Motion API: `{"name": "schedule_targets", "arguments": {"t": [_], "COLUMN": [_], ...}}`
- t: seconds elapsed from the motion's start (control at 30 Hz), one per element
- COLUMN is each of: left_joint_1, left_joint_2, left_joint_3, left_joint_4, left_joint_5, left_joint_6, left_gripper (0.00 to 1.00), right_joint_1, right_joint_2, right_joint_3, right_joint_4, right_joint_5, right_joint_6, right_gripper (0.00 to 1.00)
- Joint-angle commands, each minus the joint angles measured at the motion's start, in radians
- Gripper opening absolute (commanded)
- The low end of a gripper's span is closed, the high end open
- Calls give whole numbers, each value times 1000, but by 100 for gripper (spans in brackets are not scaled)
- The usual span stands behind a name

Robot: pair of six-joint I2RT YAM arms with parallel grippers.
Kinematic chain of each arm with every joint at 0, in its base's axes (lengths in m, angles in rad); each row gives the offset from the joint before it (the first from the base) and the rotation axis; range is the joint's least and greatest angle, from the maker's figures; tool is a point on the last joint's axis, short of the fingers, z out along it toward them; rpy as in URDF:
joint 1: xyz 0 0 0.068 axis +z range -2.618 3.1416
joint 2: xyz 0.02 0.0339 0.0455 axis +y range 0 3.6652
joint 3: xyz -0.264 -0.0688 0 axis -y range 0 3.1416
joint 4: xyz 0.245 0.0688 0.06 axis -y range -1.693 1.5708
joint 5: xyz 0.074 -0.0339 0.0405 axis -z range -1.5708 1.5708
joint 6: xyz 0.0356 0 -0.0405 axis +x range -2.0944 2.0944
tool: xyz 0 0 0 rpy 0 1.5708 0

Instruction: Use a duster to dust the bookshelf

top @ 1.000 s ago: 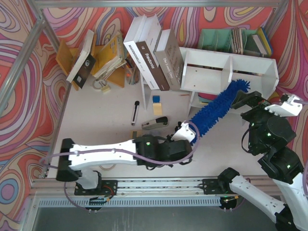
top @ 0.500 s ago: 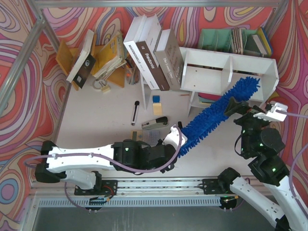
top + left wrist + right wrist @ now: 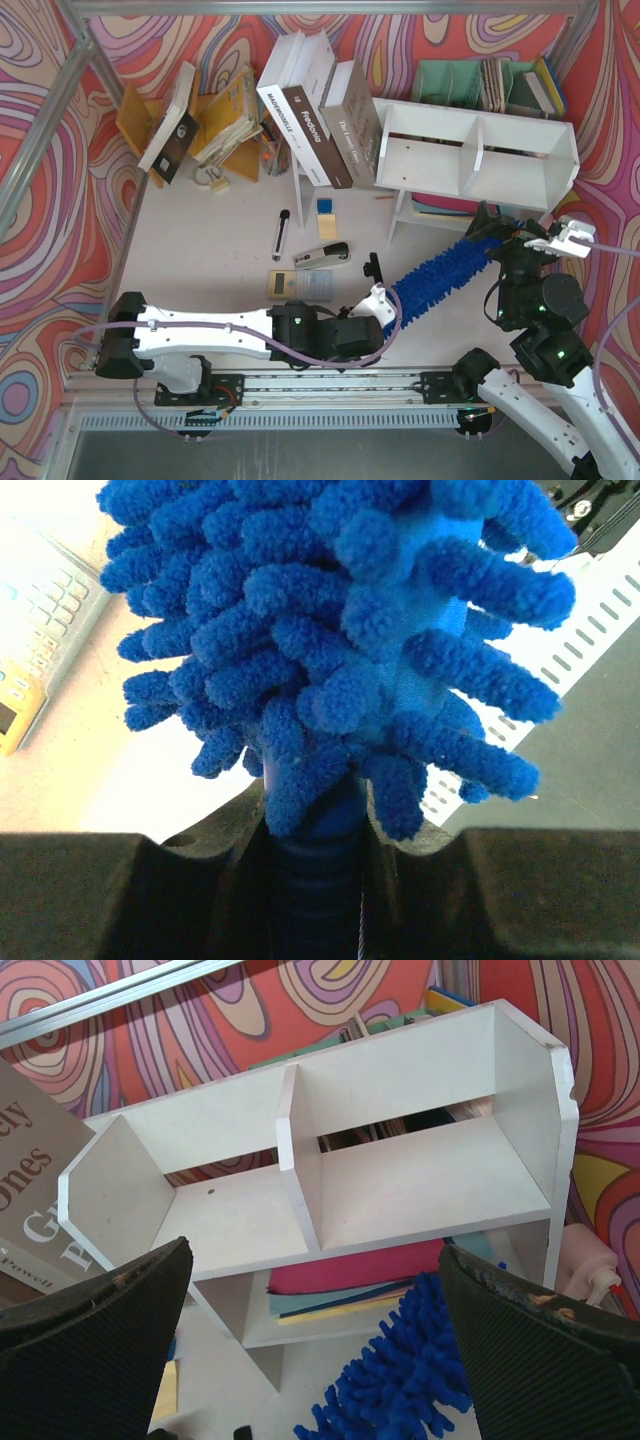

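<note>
The left gripper (image 3: 383,303) is clamped on the base of the duster (image 3: 440,272): in the left wrist view the blue stem sits pinched between the two dark jaws, and the fluffy noodle head rises straight out ahead of them and fills most of that view. From this gripper the duster runs forward and to the right, low over the table (image 3: 200,240), and its far tip reaches the right gripper (image 3: 500,236). The right gripper's fingers (image 3: 90,1350) stand wide apart and hold nothing. The tip of the blue head shows low between them, nearer the right finger; whether it touches either finger cannot be told. Straight ahead of the right gripper, beyond the fingertips, stands the bookshelf (image 3: 300,1150), its two open compartments facing the wrist camera and the centre divider almost in line with the gap between the fingers. Flat pink, teal and yellow sheets (image 3: 350,1280) lie under its lower board, just past the duster's tip. A calculator (image 3: 30,630) lies on the table to the left of the left gripper.
</note>
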Motion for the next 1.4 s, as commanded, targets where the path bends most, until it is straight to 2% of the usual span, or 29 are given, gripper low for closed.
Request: {"name": "schedule_targets", "arguments": {"t": [0.0, 0.27, 0.53, 0.73, 0.87, 1.37], "left_joint_1": [21, 99, 132, 178, 189, 177], "left_joint_2": [-18, 26, 38, -10, -27, 277], "left_joint_3": [-50, -57, -60, -124, -138, 230], "left_joint_4": [80, 114, 136, 139, 183, 203], "left_joint_5": [-16, -55, -118, -154, -138, 45], "left_joint_6": [-2, -3, -43, -112, -106, 90], "left_gripper": [0, 0, 0, 0, 0, 0], "right_joint_1": [-4, -4, -4, -4, -4, -4], "right_joint_2": [-4, -8, -22, -38, -48, -50], "right_joint_3": [-13, -20, -32, -39, -47, -54], "right_joint_4": [47, 43, 49, 60, 74, 78], "right_joint_5": [27, 38, 47, 42, 34, 41], "right_joint_6": [-20, -21, -28, -37, -43, -51], "right_gripper": [99, 99, 99, 99, 99, 99]}}
